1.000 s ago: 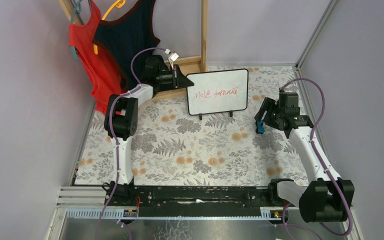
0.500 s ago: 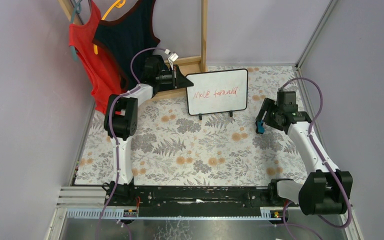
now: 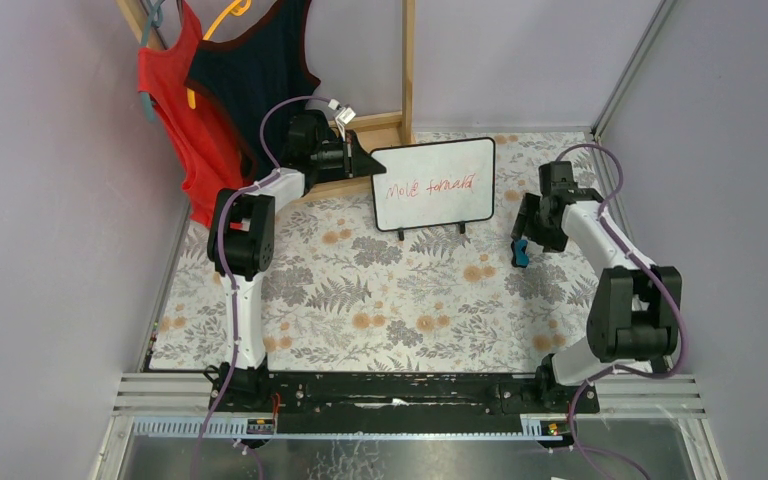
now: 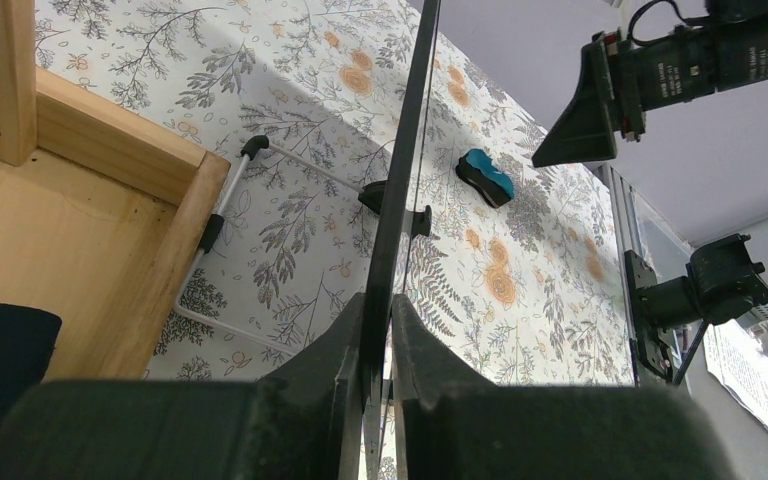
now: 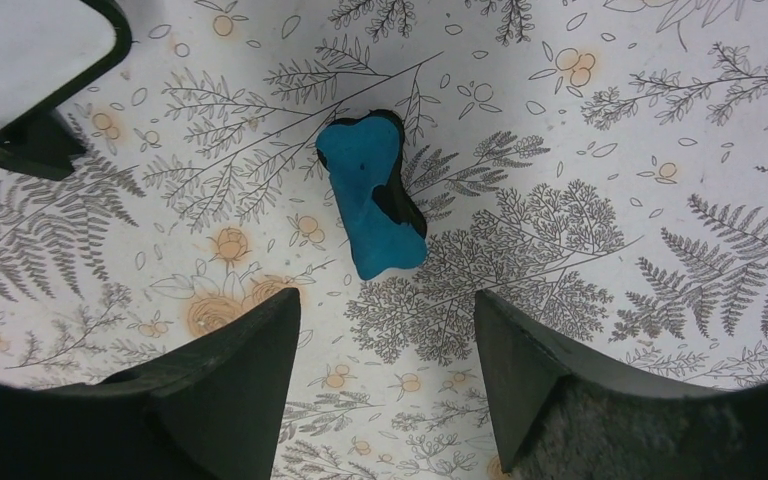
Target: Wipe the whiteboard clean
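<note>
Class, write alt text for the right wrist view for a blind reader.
A blue eraser lies on the floral tablecloth, ahead of the open right gripper. A corner of the whiteboard and one black foot show top left.

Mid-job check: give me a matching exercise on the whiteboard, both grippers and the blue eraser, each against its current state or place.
Column one:
1. whiteboard
2. left gripper
3. right gripper
4. blue eraser

Column two:
A. lying on the floral tablecloth, nothing touching it
B. open, hovering above the eraser
C. standing upright, bearing red writing
D. shut on the board's left edge

Pairs: 1-C, 2-D, 3-B, 4-A
</note>
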